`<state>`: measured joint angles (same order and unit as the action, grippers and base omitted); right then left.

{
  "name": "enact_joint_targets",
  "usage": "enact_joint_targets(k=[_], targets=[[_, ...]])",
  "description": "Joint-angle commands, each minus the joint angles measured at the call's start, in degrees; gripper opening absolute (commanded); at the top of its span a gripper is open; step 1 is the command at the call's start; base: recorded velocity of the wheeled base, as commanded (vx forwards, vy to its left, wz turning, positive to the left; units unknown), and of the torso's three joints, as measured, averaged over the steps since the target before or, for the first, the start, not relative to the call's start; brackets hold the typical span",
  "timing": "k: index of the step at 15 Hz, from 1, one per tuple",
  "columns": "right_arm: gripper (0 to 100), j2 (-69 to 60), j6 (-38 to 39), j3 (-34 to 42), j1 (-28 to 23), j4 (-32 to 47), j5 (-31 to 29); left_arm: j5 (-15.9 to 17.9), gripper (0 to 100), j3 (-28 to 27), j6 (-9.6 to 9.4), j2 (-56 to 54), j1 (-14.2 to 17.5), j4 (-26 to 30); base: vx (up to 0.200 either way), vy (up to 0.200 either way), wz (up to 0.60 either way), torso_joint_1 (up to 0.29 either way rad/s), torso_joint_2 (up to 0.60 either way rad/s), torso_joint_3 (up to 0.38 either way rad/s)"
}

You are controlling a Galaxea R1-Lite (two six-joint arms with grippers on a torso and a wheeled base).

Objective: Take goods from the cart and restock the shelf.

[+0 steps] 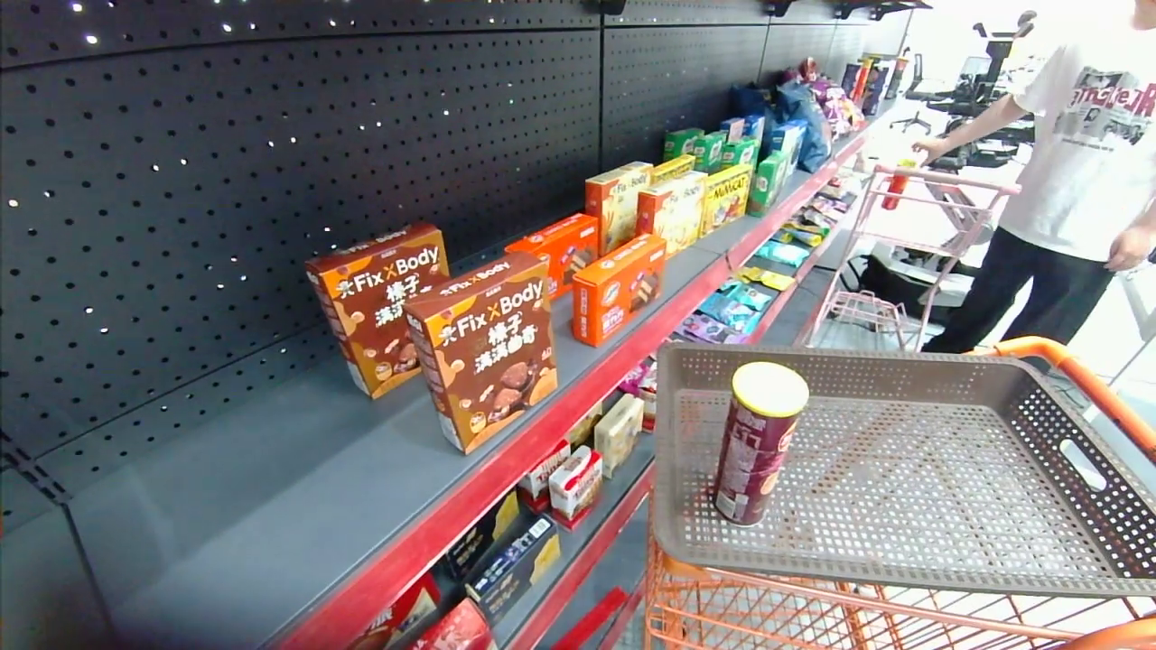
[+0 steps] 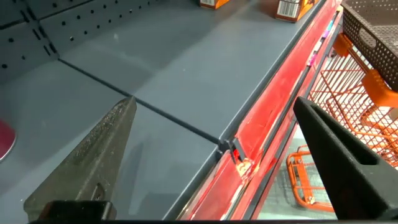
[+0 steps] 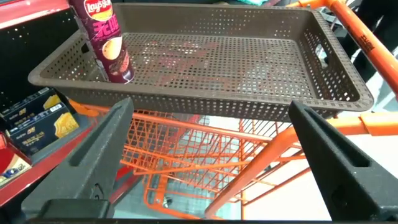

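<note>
Right wrist view: right pincer (image 3: 210, 107) spread; chip can (image 3: 106, 40) top cut off. Left pincer (image 2: 214, 103) spread over shelf (image 2: 186, 59).

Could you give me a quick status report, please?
Left gripper open over shelf; right gripper open by cart. Chip can upright in tray, ungrasped. No obstruction seen.

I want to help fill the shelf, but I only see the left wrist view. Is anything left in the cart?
Observer: Yes, one maroon chip canister stands upright in the grey tray on the cart, on the side toward the shelf.
Operator: Is the other pincer holding it?
Observer: No, the right pincer is open and empty, short of the tray.
Operator: What's farther along the shelf?
Observer: Past two brown snack boxes, orange boxes stand in a row.
</note>
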<state>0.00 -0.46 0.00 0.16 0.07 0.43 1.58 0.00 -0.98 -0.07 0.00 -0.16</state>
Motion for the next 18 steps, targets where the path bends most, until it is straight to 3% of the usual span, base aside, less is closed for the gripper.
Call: enact_joint_targets(k=[1,10,12,18], targets=[[100,0.0,-0.1,0.0,0.0,0.0,0.0,0.0,100,0.0,0.01,0.1,-0.1,0.0,0.0,0.0,0.0,0.0,0.0,0.0],[100,0.0,-0.2,0.0,0.0,0.0,0.1,-0.1,100,0.0,0.01,0.1,0.0,0.0,0.0,0.0,0.0,0.0,0.0,0.0],[100,0.0,-1.6,-0.2,0.3,0.3,4.1,0.0,100,0.0,-0.08,0.1,-0.1,0.0,0.0,0.0,0.0,0.0,0.0,0.0],[100,0.0,-3.4,0.0,0.3,-0.8,4.5,0.0,100,0.0,0.01,0.1,-0.1,0.0,0.0,0.0,0.0,0.0,0.0,0.0]])
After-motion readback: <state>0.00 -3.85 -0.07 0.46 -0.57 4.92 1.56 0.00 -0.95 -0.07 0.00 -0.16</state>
